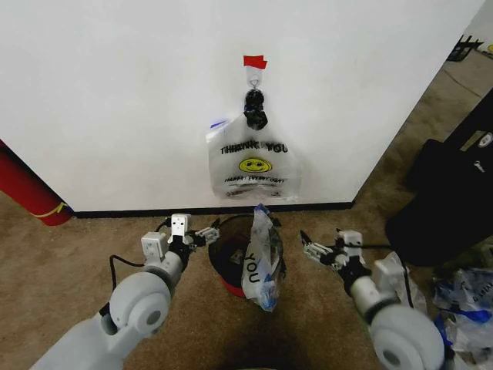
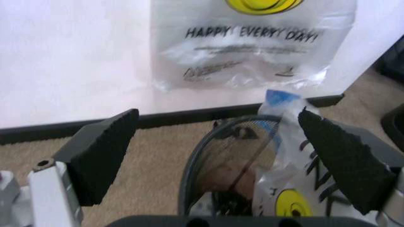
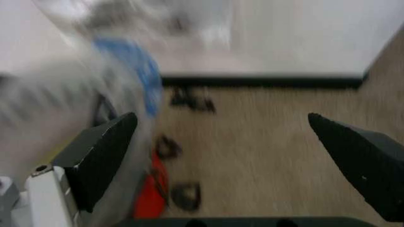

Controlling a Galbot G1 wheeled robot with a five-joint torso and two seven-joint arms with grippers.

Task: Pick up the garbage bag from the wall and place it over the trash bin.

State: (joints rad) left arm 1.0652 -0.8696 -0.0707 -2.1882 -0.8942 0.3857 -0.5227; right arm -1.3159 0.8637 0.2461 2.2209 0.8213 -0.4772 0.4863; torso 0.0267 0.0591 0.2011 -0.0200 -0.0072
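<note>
One garbage bag (image 1: pixel 253 166) hangs from a hook under red tape (image 1: pixel 254 62) on the white wall (image 1: pixel 115 92). A second garbage bag (image 1: pixel 260 258) lies crumpled over the right side of the black mesh trash bin (image 1: pixel 225 262), standing up above its rim. My left gripper (image 1: pixel 202 235) is open just left of the bin's rim. In the left wrist view the left gripper (image 2: pixel 218 123) has the trash bin (image 2: pixel 208 156) and the draped garbage bag (image 2: pixel 287 156) between its fingers. My right gripper (image 1: pixel 308 248) is open to the right of the bag, with the right gripper (image 3: pixel 221 123) over carpet.
A big red cylinder with a yellow band (image 1: pixel 27 193) leans at the left by the black baseboard (image 1: pixel 154 210). A black case (image 1: pixel 447 193) stands on the right. Loose plastic bags (image 1: pixel 462 301) lie at the lower right. Carpet surrounds the bin.
</note>
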